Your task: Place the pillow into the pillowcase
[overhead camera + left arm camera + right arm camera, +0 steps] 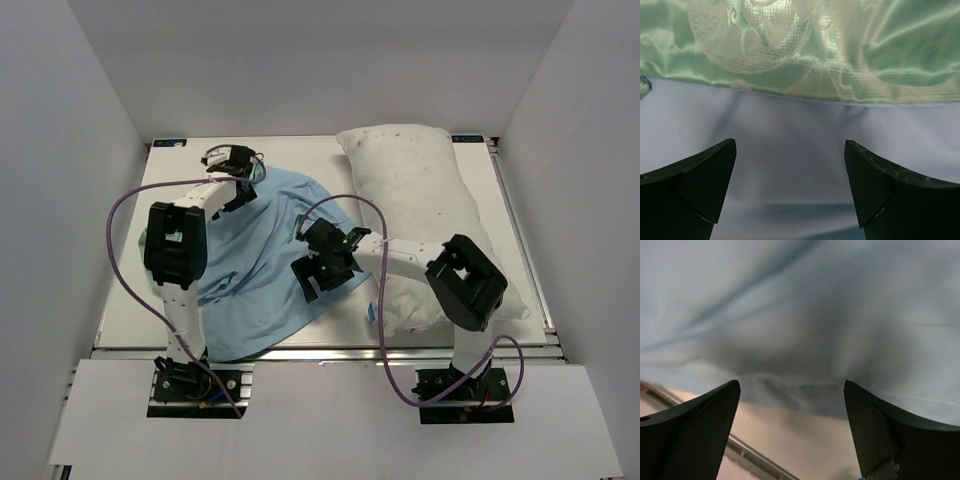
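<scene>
Here, in the top view, the pillow (425, 215) lies on the right half of the worktop (120, 310). The pillowcase (255, 260) is spread left of centre, light blue face up, just beside the pillow. The left end effector (235, 160) is at its upper corner, and the right end effector (318, 268) is over its right edge.

In the left wrist view, the left end effector (790, 150) is released, jaws wide apart above blue cloth. The shiny green patterned face fills the top of the frame.

In the right wrist view, the right end effector (790, 390) is released too, over the blue hem, with bare worktop (790, 440) below.
</scene>
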Tool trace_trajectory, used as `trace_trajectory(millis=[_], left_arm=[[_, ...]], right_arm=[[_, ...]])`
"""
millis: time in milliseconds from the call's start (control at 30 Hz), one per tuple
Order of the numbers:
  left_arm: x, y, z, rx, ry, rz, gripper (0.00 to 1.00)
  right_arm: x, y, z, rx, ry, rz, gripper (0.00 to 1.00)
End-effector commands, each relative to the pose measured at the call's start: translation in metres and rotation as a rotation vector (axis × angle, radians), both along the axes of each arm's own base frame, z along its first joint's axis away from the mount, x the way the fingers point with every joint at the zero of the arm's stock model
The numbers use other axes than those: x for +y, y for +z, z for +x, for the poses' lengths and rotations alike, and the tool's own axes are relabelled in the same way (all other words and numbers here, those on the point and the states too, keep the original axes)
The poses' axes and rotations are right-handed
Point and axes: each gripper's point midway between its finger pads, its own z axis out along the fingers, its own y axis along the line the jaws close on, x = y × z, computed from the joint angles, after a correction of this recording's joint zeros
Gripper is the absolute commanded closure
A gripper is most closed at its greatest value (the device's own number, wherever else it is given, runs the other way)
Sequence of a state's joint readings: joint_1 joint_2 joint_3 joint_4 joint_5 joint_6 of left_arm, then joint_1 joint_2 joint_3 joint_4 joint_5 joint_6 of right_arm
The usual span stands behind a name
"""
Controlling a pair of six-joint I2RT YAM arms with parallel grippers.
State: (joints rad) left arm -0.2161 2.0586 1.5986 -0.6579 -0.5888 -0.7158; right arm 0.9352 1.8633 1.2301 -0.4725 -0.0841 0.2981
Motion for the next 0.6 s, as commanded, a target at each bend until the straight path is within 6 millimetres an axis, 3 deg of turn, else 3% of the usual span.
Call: trace_trajectory(millis=[0, 133, 233, 267, 333, 367, 400, 433, 467, 500, 567], left_arm=[[0.02, 0.002, 0.011, 0.003, -0.024, 0.013, 0.02], [0.062, -0.025, 0.007, 0.035, 0.076, -0.018, 0.02], [0.115, -0.044, -0.008, 0.07, 0.216, -0.051, 0.02], [0.136, -0.047, -0.014, 0.079, 0.266, -0.055, 0.02], [0.153, -0.053, -0.026, 0.12, 0.314, -0.049, 0.02], [0.163, -0.054, -0.032, 0.125, 0.346, -0.046, 0.02], [0.168, -0.052, -0.036, 0.128, 0.364, -0.032, 0.02], [0.169, -0.055, -0.045, 0.148, 0.381, -0.024, 0.02], [0.17, -0.055, -0.048, 0.15, 0.385, -0.018, 0.02], [0.172, -0.054, -0.051, 0.144, 0.404, -0.014, 0.02], [0.173, -0.056, -0.072, 0.183, 0.499, -0.03, 0.02]], right_arm=[[-0.011, -0.013, 0.013, -0.019, -0.058, -0.082, 0.11], [-0.017, -0.036, 0.04, -0.028, -0.096, -0.176, 0.11], [-0.038, -0.052, 0.07, -0.019, -0.179, -0.248, 0.11], [-0.034, -0.046, 0.088, -0.037, -0.201, -0.238, 0.11], [-0.054, -0.058, 0.114, -0.029, -0.256, -0.288, 0.11], [-0.044, -0.046, 0.139, -0.064, -0.272, -0.249, 0.11], [-0.048, -0.059, 0.145, -0.039, -0.272, -0.277, 0.11], [-0.052, -0.057, 0.161, -0.038, -0.279, -0.275, 0.11], [-0.036, -0.038, 0.189, -0.089, -0.284, -0.22, 0.11], [-0.035, -0.05, 0.2, -0.086, -0.277, -0.228, 0.11], [-0.033, -0.048, 0.227, -0.105, -0.273, -0.199, 0.11]])
